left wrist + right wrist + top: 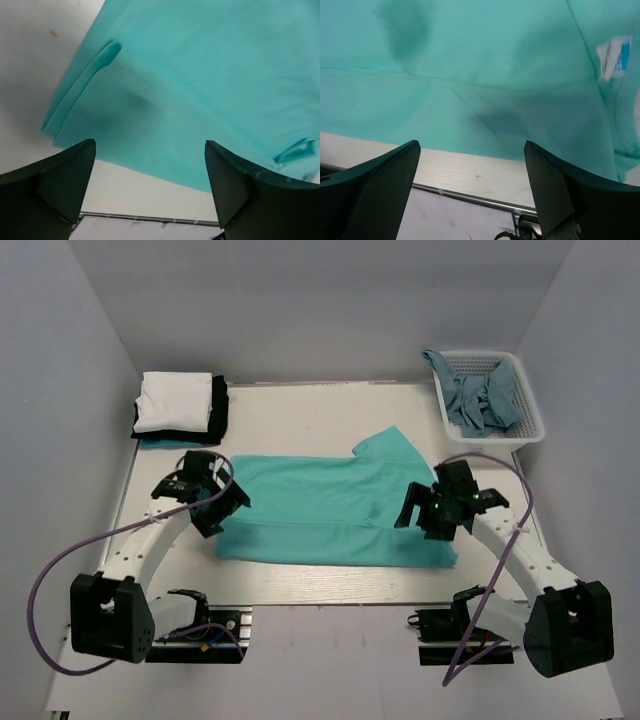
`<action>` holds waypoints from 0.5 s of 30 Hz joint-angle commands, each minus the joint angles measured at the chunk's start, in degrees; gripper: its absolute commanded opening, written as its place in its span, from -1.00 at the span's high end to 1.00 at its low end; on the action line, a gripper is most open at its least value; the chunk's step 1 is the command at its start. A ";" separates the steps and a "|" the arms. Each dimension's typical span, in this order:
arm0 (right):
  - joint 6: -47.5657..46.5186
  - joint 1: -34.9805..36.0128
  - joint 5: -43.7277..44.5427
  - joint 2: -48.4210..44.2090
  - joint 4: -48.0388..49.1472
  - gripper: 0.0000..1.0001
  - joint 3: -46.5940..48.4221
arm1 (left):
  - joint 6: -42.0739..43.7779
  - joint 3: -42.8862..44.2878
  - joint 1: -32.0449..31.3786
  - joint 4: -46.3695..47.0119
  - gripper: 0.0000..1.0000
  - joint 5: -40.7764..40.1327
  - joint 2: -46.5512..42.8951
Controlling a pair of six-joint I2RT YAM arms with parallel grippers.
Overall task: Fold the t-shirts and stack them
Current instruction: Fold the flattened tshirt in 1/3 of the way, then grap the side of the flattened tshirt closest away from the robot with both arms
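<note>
1. Left gripper point(150, 150) is hovering over the left end of the turquoise t-shirt point(330, 505). Jaws are standing wide apart, nothing between them.
2. Right gripper point(472, 145) is hovering over the shirt's right end, toward the near-right corner of the surface point(300, 415). It is also gaping wide and holding nothing.
3. Turquoise t-shirt is lying lengthwise across the middle of the surface, running left to right. One sleeve point(385, 445) is sticking out toward the far edge.
4. Left wrist view is showing doubled layers of cloth at the shirt's left end, with the near hem lying just short of the near edge.
5. Right wrist view is showing a small white-and-blue neck label point(612, 57) on the cloth at the right.
6. Folded stack is sitting in the far-left corner: white t-shirt point(175, 400) on top, black t-shirt point(218, 405) under it, and a teal t-shirt point(160, 443) peeking out at the bottom.
7. White lattice basket point(530, 420) is sitting at the far-right corner, with crumpled blue-grey cloth point(480, 400) spilling over its rim.
</note>
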 commanded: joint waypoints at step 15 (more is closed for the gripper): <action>-13.21 0.67 16.48 38.47 1.17 -0.81 53.03 | 8.19 42.79 2.20 -2.92 -0.91 -19.61 39.14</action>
